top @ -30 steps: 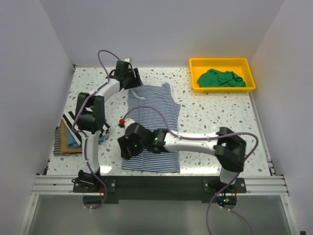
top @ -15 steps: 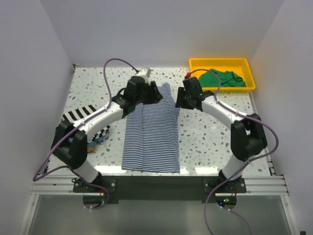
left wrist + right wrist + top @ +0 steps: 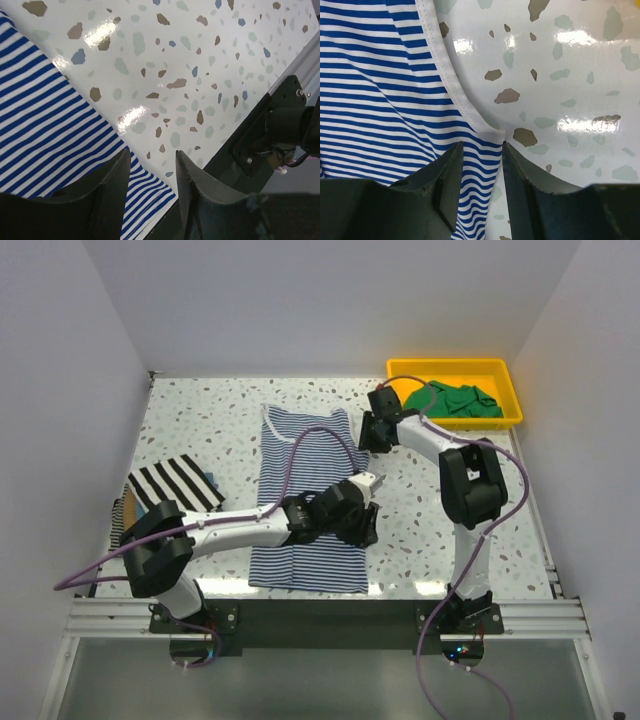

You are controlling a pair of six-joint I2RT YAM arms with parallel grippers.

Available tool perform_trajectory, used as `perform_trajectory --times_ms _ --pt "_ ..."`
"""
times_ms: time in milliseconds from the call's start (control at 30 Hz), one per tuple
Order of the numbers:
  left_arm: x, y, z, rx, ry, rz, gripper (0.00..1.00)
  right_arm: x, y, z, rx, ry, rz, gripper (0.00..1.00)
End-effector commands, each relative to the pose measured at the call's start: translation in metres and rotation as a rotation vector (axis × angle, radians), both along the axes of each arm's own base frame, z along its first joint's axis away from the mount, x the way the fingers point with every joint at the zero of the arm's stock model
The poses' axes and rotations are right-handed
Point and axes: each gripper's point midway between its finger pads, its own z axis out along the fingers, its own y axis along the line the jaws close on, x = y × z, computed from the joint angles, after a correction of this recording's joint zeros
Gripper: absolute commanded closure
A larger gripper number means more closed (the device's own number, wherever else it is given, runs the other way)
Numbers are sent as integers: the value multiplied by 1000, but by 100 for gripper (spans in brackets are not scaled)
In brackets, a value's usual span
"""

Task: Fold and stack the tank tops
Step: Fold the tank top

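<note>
Thin-striped tank top (image 3: 320,455) spread flat | left claw (image 3: 152,155) parted, side edge | right claw (image 3: 482,146) parted, armhole

Table top (image 3: 165,55): hard, smooth, speckled stone-look surface with a glossy finish and bright glare patches.

Thin striped tank top (image 3: 380,100): soft knit cloth, matt. The armhole is edged in white stitched binding.

Bold striped tank top (image 3: 175,485): cloth, matt.

Green tank top (image 3: 455,400): cloth, matt, crumpled.

Yellow tray (image 3: 500,421): smooth moulded plastic with a slight sheen.

Left gripper (image 3: 152,167) and right gripper (image 3: 482,152): black plastic fingers, matt and faintly grainy.

Left arm (image 3: 235,530): smooth white shell, semi-gloss, with black matt joints.

Rail (image 3: 105,618) at the near edge: bare metal, satin finish.
</note>
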Motion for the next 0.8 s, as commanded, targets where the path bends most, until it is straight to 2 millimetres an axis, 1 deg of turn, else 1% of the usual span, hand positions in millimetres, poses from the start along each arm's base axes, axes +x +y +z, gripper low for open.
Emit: perform_trajectory --times_ms 0,33,67,100,133,167,233,267,300,367,400,467,567,600,633,700,767 --pt "-13 -4 -10 32 6 3 54 3 3 -5 0 15 4 62" --pt "-17 -4 -12 41 7 -3 54 3 2 -6 -3 16 2 62" --pt "-17 -3 -17 62 2 7 54 2 2 -11 -8 17 1 62" --pt "-25 -4 -19 78 -1 -6 54 1 2 -13 -5 20 2 63" --pt "-29 -1 -25 110 5 -5 54 2 3 -15 -2 20 6 64" --pt "-28 2 -31 140 -7 13 54 1 5 -20 6 31 16 65" --pt "-38 4 -40 175 0 6 54 2 7 -23 13 32 23 71" --pt "-42 5 -44 187 3 2 54 2 7 -26 10 38 23 75" --pt "-49 4 -47 199 9 -10 54 2 7 -27 7 40 23 86" --pt "-56 5 -51 219 5 -20 53 3 5 -27 -4 40 15 95" --pt "-66 4 -52 231 7 -37 53 4 3 -26 -14 37 11 100" --pt "-76 2 -54 244 -4 -59 53 5 2 -24 -20 33 11 100" --pt "-83 -1 -54 260 -17 -73 52 8 0 -19 -30 21 3 100" --pt "-88 -3 -54 262 -25 -91 52 9 0 -16 -35 13 2 100" --pt "-92 -4 -58 272 -21 -101 52 10 -1 -15 -38 13 0 100" --pt "-101 -9 -59 277 -24 -127 52 11 -3 -11 -44 5 -2 100" --pt "-104 -10 -64 296 -30 -138 53 11 -4 -9 -49 0 -6 100"
